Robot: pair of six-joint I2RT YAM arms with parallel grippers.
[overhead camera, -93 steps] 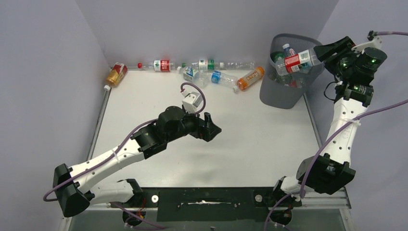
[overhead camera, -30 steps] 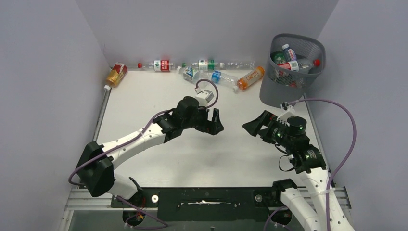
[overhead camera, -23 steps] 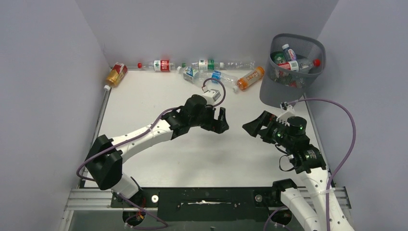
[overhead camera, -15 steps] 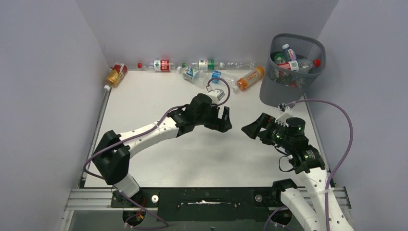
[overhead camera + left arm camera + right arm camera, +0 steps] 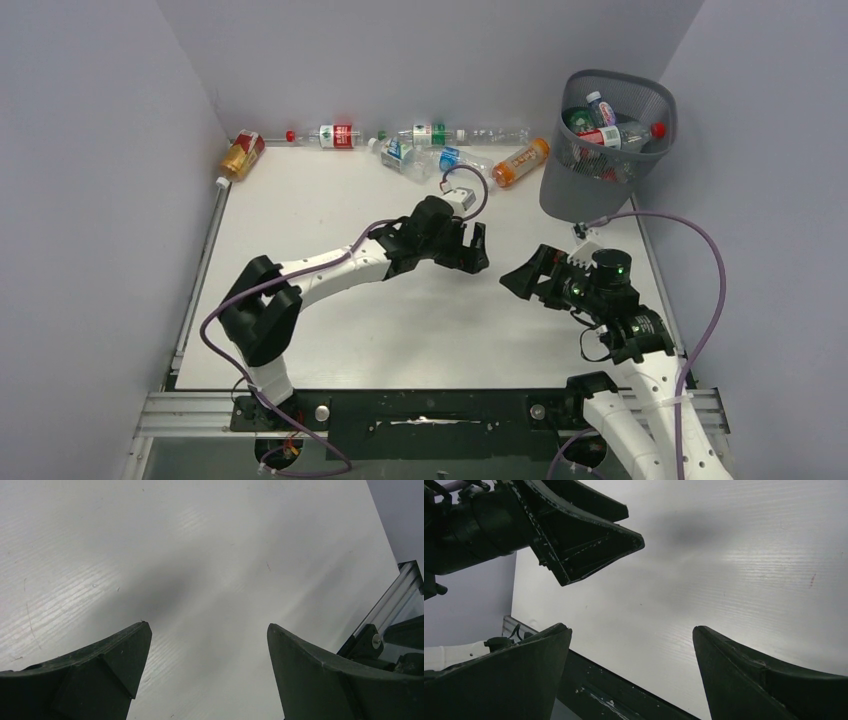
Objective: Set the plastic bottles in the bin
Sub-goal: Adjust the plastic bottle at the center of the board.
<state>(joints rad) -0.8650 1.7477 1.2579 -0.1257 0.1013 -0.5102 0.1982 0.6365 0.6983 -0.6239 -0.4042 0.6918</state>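
Right end effector: the black two-finger right end effector (image 5: 512,276) hangs over the near-right part of the tabletop. Its fingers are wide apart and hold nothing.
Left end effector: the black left end effector (image 5: 478,250) is over the middle, with fingers also apart and empty. It faces the right one and is near it.
Tabletop: the flat white tabletop (image 5: 320,210) has the loose bottles only along its far edge.
Loose bottles: an amber bottle with a red label (image 5: 241,155) lies in the far-left corner. Then come a clear bottle with a red label (image 5: 337,135), a clear bottle with a green label (image 5: 432,132) and a clear bottle with a blue label (image 5: 398,152). An orange bottle (image 5: 521,162) lies just beside the bin.
Bin: the tall dark grey mesh bin (image 5: 585,195) stands upright in the far-right corner, with several bottles inside (image 5: 605,137).
Risk: I think the two arms could collide, because they point at each other. A grasp in the crowded row could push a neighbour bottle, and round bottles roll. A reach for the orange bottle could knock the bin.
Hidden: both wrist cameras show no bottle. The left arm's cable covers part of the middle cluster. How many bottles are in the bin, I cannot tell.
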